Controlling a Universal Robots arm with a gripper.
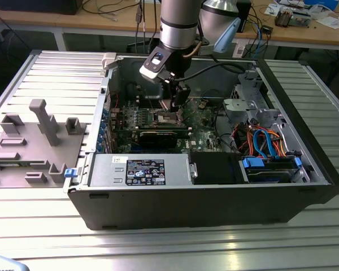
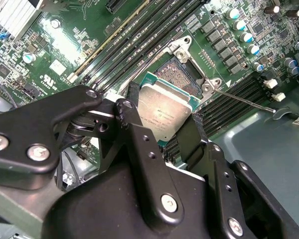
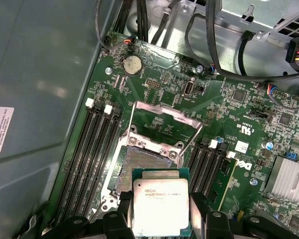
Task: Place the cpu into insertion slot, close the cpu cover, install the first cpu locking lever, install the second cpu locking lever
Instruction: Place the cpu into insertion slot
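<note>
Fingers (image 2: 192, 139) of the gripper (image 2: 162, 119) are clamped on two opposite edges of the cpu (image 3: 161, 206), metal top facing up. It overlaps one edge of the insertion slot (image 3: 142, 164); contact cannot be determined. At the slot's opposite edge, the cpu cover (image 3: 167, 113) stands raised, leaving the socket exposed.

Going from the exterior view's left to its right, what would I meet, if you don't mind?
Grey fixture → blue clip → power supply label → gripper holding the cpu → blue and orange cables.
</note>
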